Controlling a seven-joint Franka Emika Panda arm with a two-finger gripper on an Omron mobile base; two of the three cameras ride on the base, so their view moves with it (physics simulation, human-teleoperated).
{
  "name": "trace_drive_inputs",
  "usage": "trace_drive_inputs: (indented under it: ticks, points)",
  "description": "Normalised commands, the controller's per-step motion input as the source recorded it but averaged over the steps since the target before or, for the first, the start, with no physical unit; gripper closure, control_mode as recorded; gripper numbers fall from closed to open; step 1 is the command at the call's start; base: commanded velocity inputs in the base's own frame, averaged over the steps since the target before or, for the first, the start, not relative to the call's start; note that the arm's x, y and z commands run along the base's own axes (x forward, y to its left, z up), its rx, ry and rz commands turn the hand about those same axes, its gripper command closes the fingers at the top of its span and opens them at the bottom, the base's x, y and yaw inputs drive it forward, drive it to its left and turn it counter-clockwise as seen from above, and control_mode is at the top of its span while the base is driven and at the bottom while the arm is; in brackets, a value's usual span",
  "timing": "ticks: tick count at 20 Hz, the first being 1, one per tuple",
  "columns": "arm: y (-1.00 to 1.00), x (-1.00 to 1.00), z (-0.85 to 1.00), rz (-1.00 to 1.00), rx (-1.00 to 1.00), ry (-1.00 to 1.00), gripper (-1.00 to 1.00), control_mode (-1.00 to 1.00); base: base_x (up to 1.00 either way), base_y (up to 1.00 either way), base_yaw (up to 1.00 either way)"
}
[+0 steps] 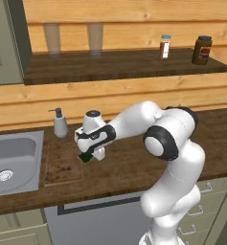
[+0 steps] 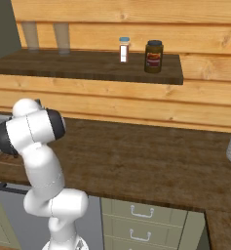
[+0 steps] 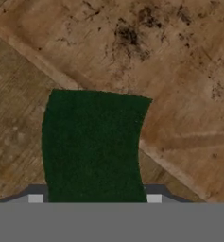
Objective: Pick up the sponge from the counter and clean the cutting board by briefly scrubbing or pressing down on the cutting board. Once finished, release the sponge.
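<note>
White glossy arm (image 1: 177,191), rounded segments, dark joint caps, white gripper (image 1: 88,155)

The left base view looks forward and down from behind the arm's left, taking in the sink (image 1: 14,162), the cutting board (image 1: 62,165) and the counter (image 1: 134,167); the right base view looks from behind its right, further along that counter (image 2: 151,156); both share the wooden shelf (image 1: 119,64) and its jars; the hand view sits very near, looking straight down past the sponge (image 3: 92,142) onto the board (image 3: 179,71).
</note>
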Motion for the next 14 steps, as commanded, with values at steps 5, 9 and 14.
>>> trace_drive_inputs:
  ticks: [5, 9, 14]
  points:
    - [0.44, 0.30, 0.00, -0.03, 0.00, 0.00, 1.00, -1.00, 0.00, 0.00, 0.00]
    - [0.30, 0.19, 0.02, -0.12, 0.00, 0.00, 1.00, -1.00, 0.00, 0.00, 0.00]
    - [0.05, 0.12, -0.01, -0.13, 0.00, 0.00, 1.00, -1.00, 0.00, 0.00, 0.00]
